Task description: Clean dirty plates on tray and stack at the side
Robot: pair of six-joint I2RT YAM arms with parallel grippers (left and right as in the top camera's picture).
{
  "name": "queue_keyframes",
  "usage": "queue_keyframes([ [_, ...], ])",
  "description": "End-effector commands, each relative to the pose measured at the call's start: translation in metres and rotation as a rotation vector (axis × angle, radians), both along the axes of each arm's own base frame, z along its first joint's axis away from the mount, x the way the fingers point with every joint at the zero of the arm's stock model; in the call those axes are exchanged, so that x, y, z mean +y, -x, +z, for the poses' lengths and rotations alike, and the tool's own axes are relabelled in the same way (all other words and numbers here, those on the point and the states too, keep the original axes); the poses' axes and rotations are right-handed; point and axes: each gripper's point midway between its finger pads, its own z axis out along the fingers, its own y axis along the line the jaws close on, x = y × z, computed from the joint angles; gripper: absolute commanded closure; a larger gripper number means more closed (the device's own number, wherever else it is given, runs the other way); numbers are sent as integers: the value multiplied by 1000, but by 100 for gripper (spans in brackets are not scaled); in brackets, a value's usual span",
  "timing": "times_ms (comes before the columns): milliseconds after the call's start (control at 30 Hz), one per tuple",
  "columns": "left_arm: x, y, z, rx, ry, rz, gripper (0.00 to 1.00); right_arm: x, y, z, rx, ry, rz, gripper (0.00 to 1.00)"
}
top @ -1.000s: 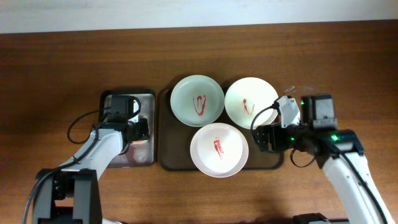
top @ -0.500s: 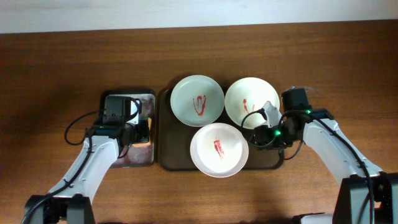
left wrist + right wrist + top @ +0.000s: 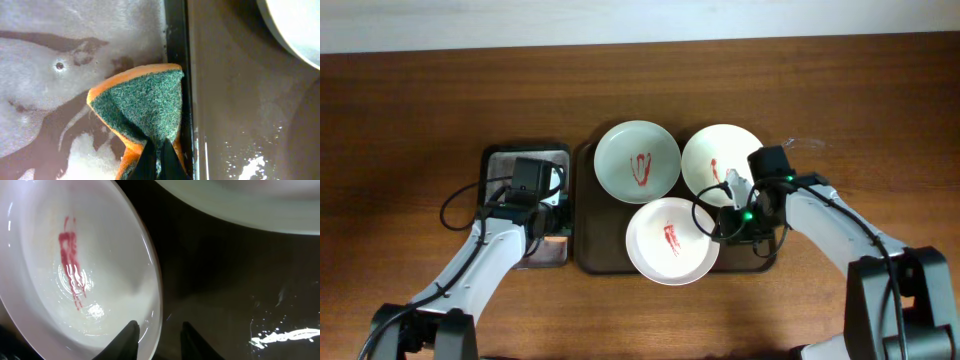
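Three plates with red sauce streaks sit on the dark brown tray (image 3: 588, 255): one back left (image 3: 637, 160), one back right (image 3: 715, 160), one in front (image 3: 670, 240). My right gripper (image 3: 722, 224) is low at the front plate's right edge. In the right wrist view that plate (image 3: 75, 255) has its rim between the spread fingers of the right gripper (image 3: 157, 337), one finger inside the rim and one outside, with gaps showing. My left gripper (image 3: 159, 160) is shut on an orange and green sponge (image 3: 142, 100) at the right rim of the grey metal tray (image 3: 175, 50).
The grey metal tray (image 3: 525, 155) with foamy water stands left of the brown tray. The brown tray's floor (image 3: 225, 290) shows wet patches. Bare wooden table (image 3: 880, 110) lies right of the tray and along the front. A pale wall edge runs along the back.
My right gripper has moved left and down to the front plate's rim and its fingers have narrowed round it. The left arm has shifted right with the sponge toward the grey tray's right rim.
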Motion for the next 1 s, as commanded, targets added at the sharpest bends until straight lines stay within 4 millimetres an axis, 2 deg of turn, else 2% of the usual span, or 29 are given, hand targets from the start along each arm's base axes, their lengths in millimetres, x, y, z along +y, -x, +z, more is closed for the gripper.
queue_keyframes([
  [0,5,-11,17,-57,-42,13,100,2,-1,-5,13,8,11,73],
  [100,4,-18,38,-113,-31,14,100,5,-1,-6,7,7,21,78],
  [267,2,-28,94,-285,2,19,100,19,-3,-5,-26,5,70,82],
  [300,5,-29,103,-317,-8,30,100,19,-3,-5,-29,4,71,84],
  [400,34,-33,122,-396,-140,125,100,17,-4,-6,-32,12,68,89],
  [467,35,-43,134,-460,-139,142,100,15,-5,-7,-36,29,66,92],
  [567,32,-50,141,-500,-119,141,100,15,-5,-7,-35,29,66,93],
  [767,30,-40,130,-441,-118,123,100,15,-5,-7,-35,29,66,94],
  [833,12,-39,127,-422,-32,64,100,15,-5,-7,-35,29,66,93],
  [900,-21,-33,124,-385,114,-45,100,15,-5,-7,-35,29,66,93],
  [967,-46,-26,117,-334,207,-86,100,15,-5,-7,-35,29,66,94],
])
